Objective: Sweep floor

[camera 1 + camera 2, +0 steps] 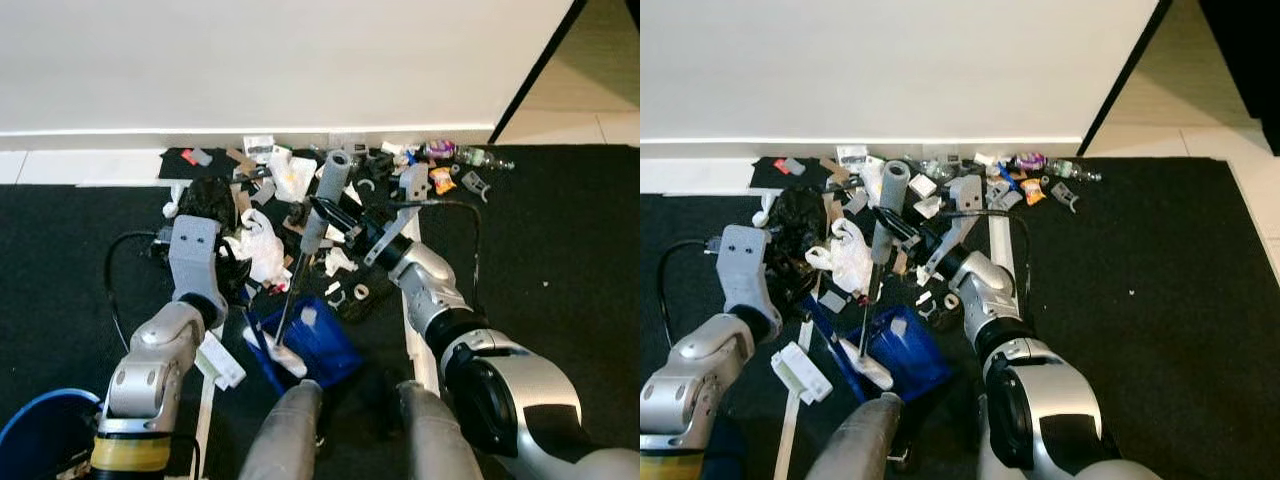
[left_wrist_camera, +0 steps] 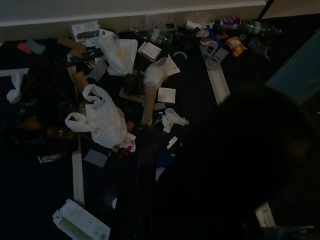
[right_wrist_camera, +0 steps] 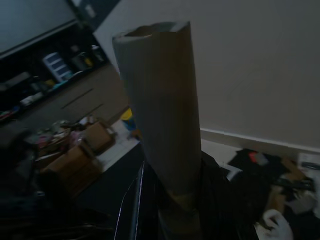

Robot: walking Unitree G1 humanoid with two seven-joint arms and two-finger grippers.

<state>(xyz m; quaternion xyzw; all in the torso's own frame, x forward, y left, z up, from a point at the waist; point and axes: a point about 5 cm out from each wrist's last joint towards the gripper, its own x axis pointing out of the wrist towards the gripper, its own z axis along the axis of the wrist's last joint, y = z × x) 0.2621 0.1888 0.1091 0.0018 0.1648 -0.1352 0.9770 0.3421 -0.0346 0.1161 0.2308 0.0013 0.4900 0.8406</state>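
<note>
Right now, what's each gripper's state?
Left gripper: by the blue dustpan; cannot tell open or shut.
Right gripper: shut on the broom handle.

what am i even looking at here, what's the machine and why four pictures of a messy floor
It is a humanoid robot with two silver arms, meant to sweep. The top two pictures come from cameras on its head, looking down; the bottom two from cameras on its wrists. Its right hand grips the grey broom handle, seen close up in the right wrist picture. Its left hand is by a blue dustpan, though I cannot tell if it is open or shut. Litter is piled on the black carpet by the white wall: a white plastic bag, paper scraps, wrappers. The dustpan sits near its legs.
</note>
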